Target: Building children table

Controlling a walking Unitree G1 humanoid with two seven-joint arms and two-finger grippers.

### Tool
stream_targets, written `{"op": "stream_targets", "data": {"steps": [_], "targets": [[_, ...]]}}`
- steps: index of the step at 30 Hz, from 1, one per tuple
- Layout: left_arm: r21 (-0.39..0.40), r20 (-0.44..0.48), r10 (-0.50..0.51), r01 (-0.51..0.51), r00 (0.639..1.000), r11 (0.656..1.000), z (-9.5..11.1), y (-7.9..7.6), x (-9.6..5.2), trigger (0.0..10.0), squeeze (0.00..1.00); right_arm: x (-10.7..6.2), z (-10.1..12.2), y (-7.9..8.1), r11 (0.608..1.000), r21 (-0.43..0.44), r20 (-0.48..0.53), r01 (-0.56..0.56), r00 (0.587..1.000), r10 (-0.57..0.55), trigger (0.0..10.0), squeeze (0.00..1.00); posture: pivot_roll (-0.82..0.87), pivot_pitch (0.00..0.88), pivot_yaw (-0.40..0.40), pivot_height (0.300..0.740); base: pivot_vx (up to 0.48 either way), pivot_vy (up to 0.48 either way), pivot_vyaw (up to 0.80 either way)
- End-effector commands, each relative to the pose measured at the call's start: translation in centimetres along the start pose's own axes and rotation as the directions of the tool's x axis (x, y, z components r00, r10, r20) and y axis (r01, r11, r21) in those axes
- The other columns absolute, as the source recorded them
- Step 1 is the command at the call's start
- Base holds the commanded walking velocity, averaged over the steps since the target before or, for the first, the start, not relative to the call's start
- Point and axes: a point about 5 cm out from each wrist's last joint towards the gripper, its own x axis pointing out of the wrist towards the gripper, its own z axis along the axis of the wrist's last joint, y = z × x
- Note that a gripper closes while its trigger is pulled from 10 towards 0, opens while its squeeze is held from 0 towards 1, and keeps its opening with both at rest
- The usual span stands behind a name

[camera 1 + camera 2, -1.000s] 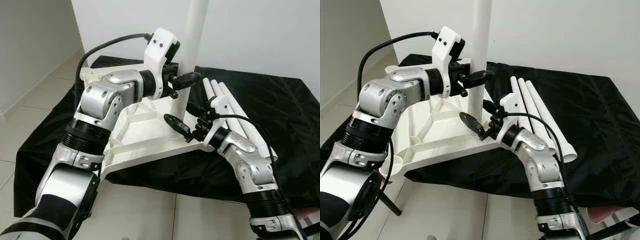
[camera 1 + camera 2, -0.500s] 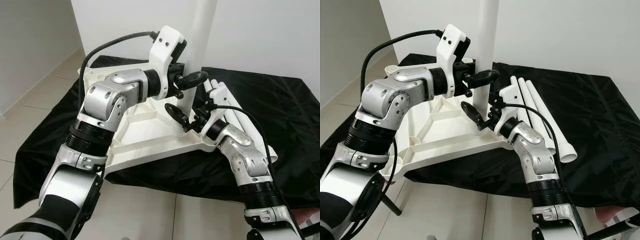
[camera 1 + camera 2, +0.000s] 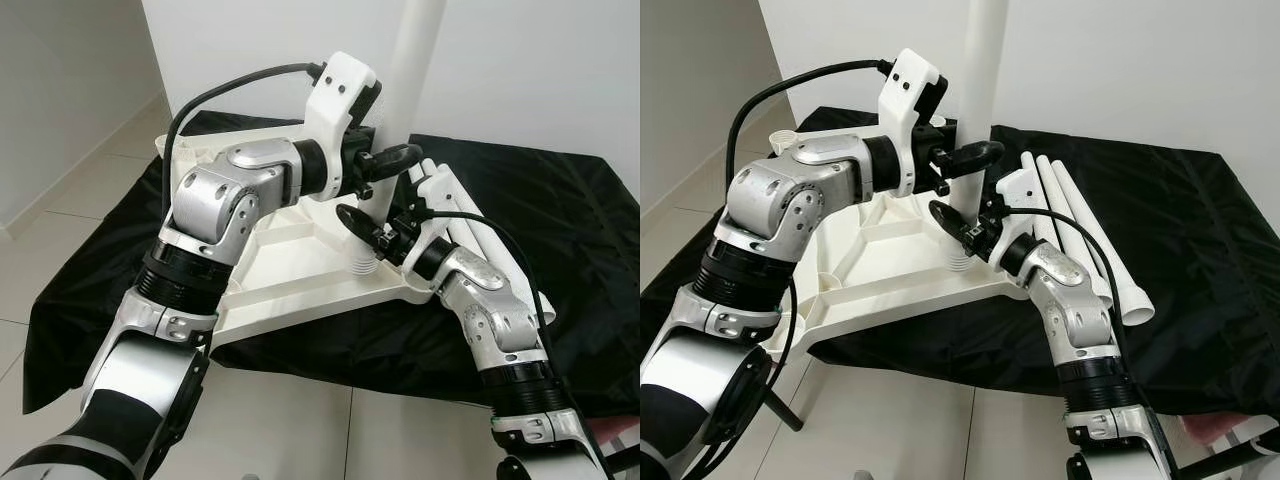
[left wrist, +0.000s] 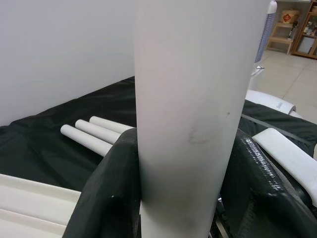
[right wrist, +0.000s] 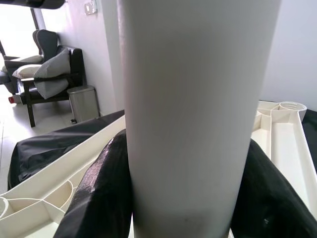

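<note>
Left eye view: upright table leg (image 3: pixel 415 70) clamped between both tools.

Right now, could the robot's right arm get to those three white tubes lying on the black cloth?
Probably not yet. The right tool is closed round the upright white leg, so it is busy. The three white tubes lie right beside that arm with nothing over them, so once it lets go they look easy to reach.

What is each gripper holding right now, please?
Left gripper: shut on the upright table leg.
Right gripper: shut on the same table leg, lower down.
</note>
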Motion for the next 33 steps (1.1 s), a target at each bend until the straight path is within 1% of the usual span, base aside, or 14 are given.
{"op": "stream_targets", "data": {"steps": [1, 2, 3, 9, 10, 11, 17, 22, 23, 25, 28, 30, 31, 33], "targets": [[0.015, 0.003, -0.037, 0.037, 0.999, 0.999, 0.3, -0.6, 0.1, 10.0, 0.0, -0.2, 0.2, -0.5, 1.0, -0.003, 0.005, 0.019, 1.0, -0.019, 0.0, 0.0, -0.07, 0.038, 0.021, 0.74, 0.0, 0.0, 0.0], [0.017, 0.003, -0.04, 0.04, 0.999, 0.999, 0.3, -0.7, 0.2, 10.0, 0.0, -0.2, 0.2, -0.5, 1.0, -0.003, 0.003, 0.019, 1.0, -0.019, 0.0, 0.0, -0.07, 0.04, 0.023, 0.74, 0.0, 0.0, 0.0], [0.019, 0.002, -0.043, 0.043, 0.999, 0.999, 0.3, -0.8, 0.2, 10.0, 0.0, -0.2, 0.2, -0.5, 1.0, -0.004, 0.0, 0.022, 1.0, -0.022, 10.0, 0.0, -0.07, 0.042, 0.024, 0.74, 0.0, 0.0, 0.0], [0.023, 0.003, -0.058, 0.058, 0.998, 0.998, 0.3, -1.1, 0.3, 10.0, 0.0, -0.1, 0.1, -0.6, 1.0, -0.003, -0.004, 0.031, 1.0, -0.031, 10.0, 0.0, -0.07, 0.044, 0.024, 0.74, 0.0, 0.0, 0.0], [0.018, 0.006, -0.069, 0.069, 0.998, 0.997, 0.4, -1.2, 0.3, 10.0, 0.19, -0.1, 0.1, -0.6, 0.999, -0.003, -0.003, 0.032, 0.999, -0.032, 10.0, 0.0, -0.07, 0.047, 0.025, 0.74, 0.0, 0.0, 0.0], [0.011, 0.011, -0.079, 0.078, 0.997, 0.997, 0.4, -1.3, 0.3, 10.0, 1.0, -0.1, 0.2, -0.6, 0.999, -0.003, 0.0, 0.035, 0.999, -0.035, 10.0, 0.0, -0.06, 0.048, 0.026, 0.74, 0.0, 0.0, 0.0], [0.003, 0.018, -0.093, 0.093, 0.996, 0.996, 0.6, -1.5, 0.2, 10.0, 1.0, 0.0, 0.2, -0.7, 0.999, 0.0, 0.008, 0.043, 0.999, -0.043, 10.0, 0.0, -0.06, 0.05, 0.026, 0.74, 0.0, 0.0, 0.0], [-0.004, 0.029, -0.082, 0.082, 0.996, 0.997, 1.0, -1.1, -0.2, 10.0, 1.0, 0.0, 0.3, -1.0, 0.998, 0.007, 0.023, 0.062, 0.998, -0.063, 10.0, 0.0, -0.06, 0.051, 0.024, 0.74, 0.0, 0.0, 0.0], [-0.012, 0.035, -0.075, 0.075, 0.997, 0.997, 1.2, -0.9, -0.4, 10.0, 0.0, 0.0, 0.4, -1.1, 0.997, 0.012, 0.029, 0.07, 0.997, -0.07, 10.0, 0.0, -0.06, 0.052, 0.023, 0.74, 0.0, 0.0, 0.0], [-0.018, 0.039, -0.069, 0.07, 0.997, 0.997, 1.3, -0.7, -0.5, 10.0, 0.0, 0.0, 0.4, -1.2, 0.997, 0.016, 0.033, 0.075, 0.997, -0.076, 10.0, 0.0, -0.06, 0.052, 0.023, 0.74, 0.0, 0.0, 0.0], [-0.051, 0.061, -0.054, 0.058, 0.997, 0.997, 1.6, -0.2, -1.0, 10.0, 0.0, -0.1, 0.6, -1.5, 0.995, 0.021, 0.044, 0.094, 0.995, -0.095, 10.0, 0.0, -0.06, 0.052, 0.024, 0.74, 0.0, 0.0, 0.0], [-0.102, 0.094, -0.029, 0.039, 0.995, 0.994, 1.9, 0.5, -1.7, 10.0, 0.0, -0.1, 0.7, -1.9, 0.991, 0.028, 0.064, 0.135, 0.989, -0.136, 10.0, 0.0, -0.06, 0.051, 0.024, 0.74, 0.0, 0.0, 0.0], [-0.102, 0.094, -0.029, 0.039, 0.995, 0.994, 1.9, 0.5, -1.7, 10.0, 0.0, -0.1, 0.7, -1.9, 0.991, 0.028, 0.064, 0.135, 0.989, -0.136, 10.0, 0.0, -0.06, 0.051, 0.024, 0.74, 0.0, 0.0, 0.0], [-0.139, 0.111, 0.025, -0.009, 0.994, 0.99, 1.9, 1.4, -2.4, 10.0, 0.0, -0.3, 0.9, -2.6, 0.982, 0.039, 0.079, 0.187, 0.979, -0.19, 10.0, 0.0, -0.06, 0.051, 0.023, 0.74, 0.0, 0.0, 0.0]]}}
